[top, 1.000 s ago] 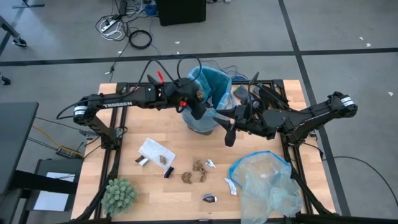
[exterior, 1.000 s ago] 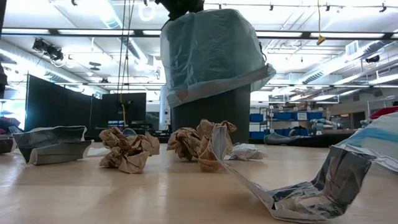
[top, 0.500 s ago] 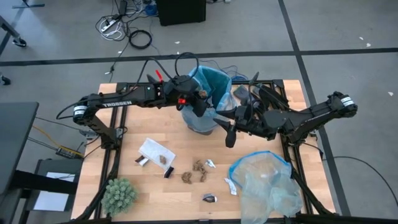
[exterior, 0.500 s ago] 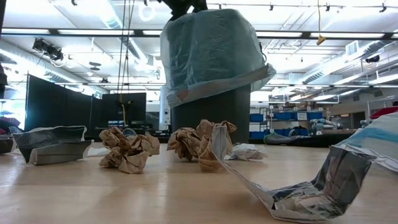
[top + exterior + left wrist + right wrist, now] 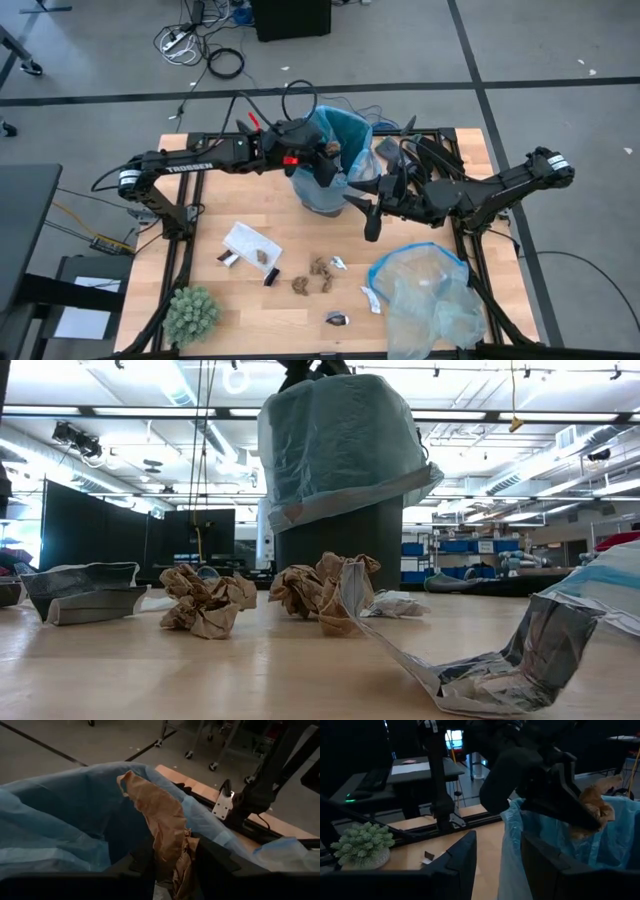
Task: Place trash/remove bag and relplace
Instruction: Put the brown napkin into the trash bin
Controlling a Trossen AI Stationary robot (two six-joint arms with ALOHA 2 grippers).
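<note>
**Q:** What's your left arm doing right now?

**A:** From where I'm driving, the left gripper (image 5: 330,157) is hanging right over the open mouth of the bin (image 5: 340,545), which sits near the bench's (image 5: 240,320) far edge. Its jaws are clamped on a crumpled brown paper wad (image 5: 162,825), and the wad hangs over the inside of the blue bag (image 5: 345,130) lining the bin. The bag's top is folded down over the bin's rim.

**Q:** And the right one?

**A:** The right gripper (image 5: 368,215) sits just beside the bin on its near side, down at the liner's edge. Jaws are apart, and nothing is between them; the blue bag is beyond them.

**Q:** How much trash is left?

**A:** Plenty. More brown wads (image 5: 320,268) sit mid-bench, a white paper piece (image 5: 250,243) lies toward the left side, and a small dark wrapper (image 5: 337,319) is near the front edge. A green spiky plant ball (image 5: 191,312) sits at the front left corner, and a paler clear bag (image 5: 425,295) lies at the front right.
</note>
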